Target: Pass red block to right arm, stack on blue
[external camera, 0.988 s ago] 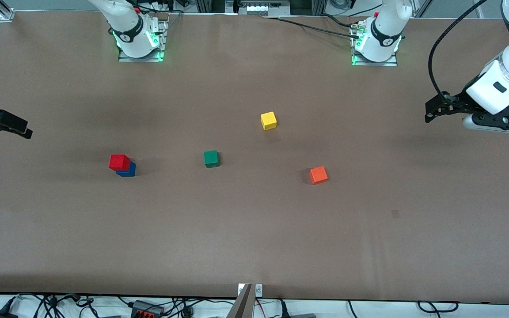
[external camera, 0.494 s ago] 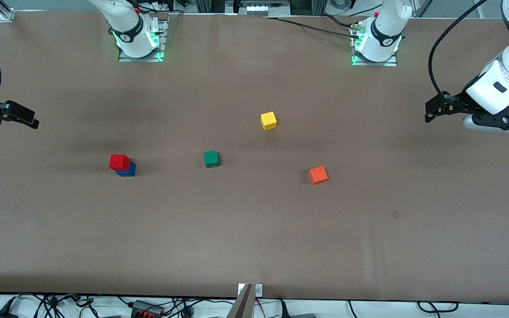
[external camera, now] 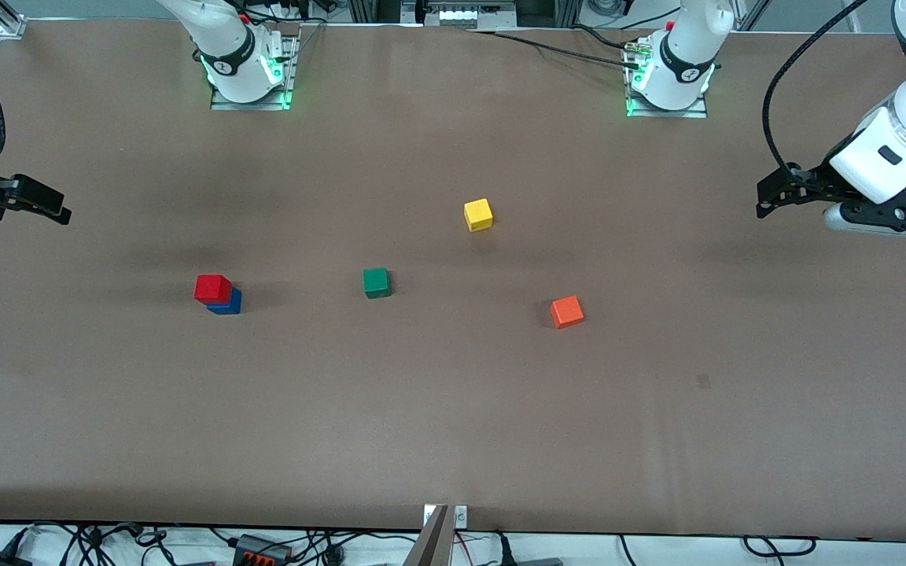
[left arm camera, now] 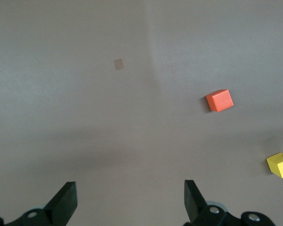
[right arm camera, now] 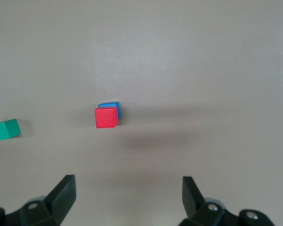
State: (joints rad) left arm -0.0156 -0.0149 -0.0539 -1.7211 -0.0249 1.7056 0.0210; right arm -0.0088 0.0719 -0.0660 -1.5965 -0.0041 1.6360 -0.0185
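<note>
- the small bright red cube (external camera: pixel 212 288) sits stacked on the small deep blue cube (external camera: pixel 226 302), in the left-middle of the front view toward the right arm's end of the brown table (external camera: pixel 453 424); the red one sits slightly off-centre, leaving a strip of blue showing.
- nothing touches the stack.
- the dark green cube (external camera: pixel 376 282) lies beside the stack, toward the table's middle; the yellow cube (external camera: pixel 478 215) is farther from the front camera, the orange cube (external camera: pixel 567 311) nearer.
- the right gripper (external camera: pixel 48 212) hangs at the frame's left edge, fingers spread apart and empty.
- the left gripper (external camera: pixel 767 200) hangs at the right edge, fingers apart, holding nothing.
</note>
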